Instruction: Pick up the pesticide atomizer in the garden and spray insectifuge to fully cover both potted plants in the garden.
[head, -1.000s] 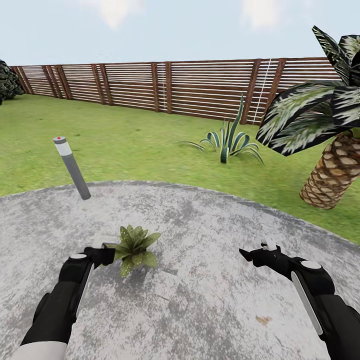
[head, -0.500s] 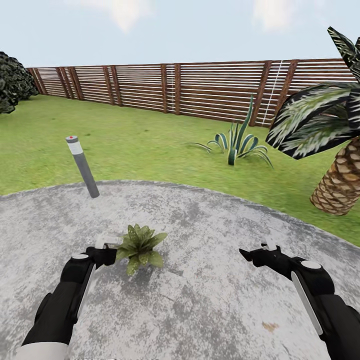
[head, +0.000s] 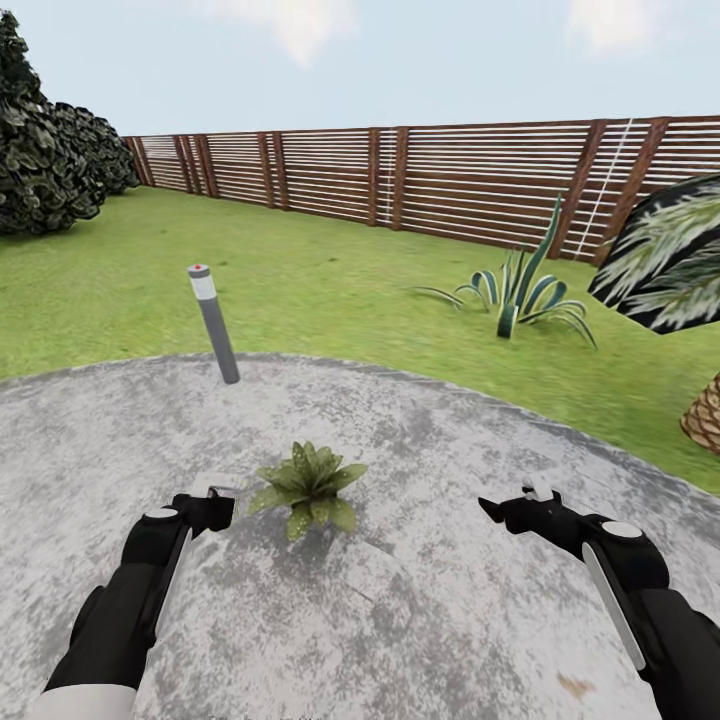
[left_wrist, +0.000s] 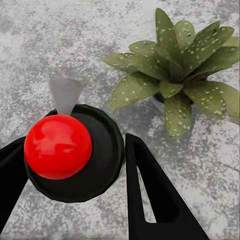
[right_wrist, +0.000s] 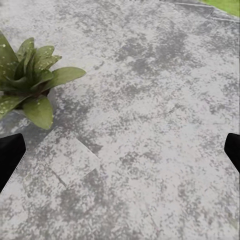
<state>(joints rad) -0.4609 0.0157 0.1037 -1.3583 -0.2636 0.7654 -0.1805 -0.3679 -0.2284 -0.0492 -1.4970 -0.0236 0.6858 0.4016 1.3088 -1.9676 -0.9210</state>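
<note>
A round patio (head: 400, 600) of mottled grey paving is ringed by green lawn (head: 330, 290) and closed off by a brown slatted fence (head: 450, 180). At the left, dark bushy trees (head: 50, 160) are seen, then a slim grey bollard lamp (head: 214, 322). The pesticide atomizer (left_wrist: 75, 150), dark-bodied with a glossy red neck, is gripped between the fingers of the left claw (left_wrist: 70, 175). Just beside it, a potted plant (head: 310, 485) of pointed, speckled leaves stands on the paving. A striped agave (head: 520, 290) and a palm (head: 680, 290) follow. The right claw (right_wrist: 120, 150) is spread wide, holding nothing.

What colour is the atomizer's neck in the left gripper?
Bright red, on the dark atomizer; clearest in the left wrist view, between the left gripper fingers.
</note>
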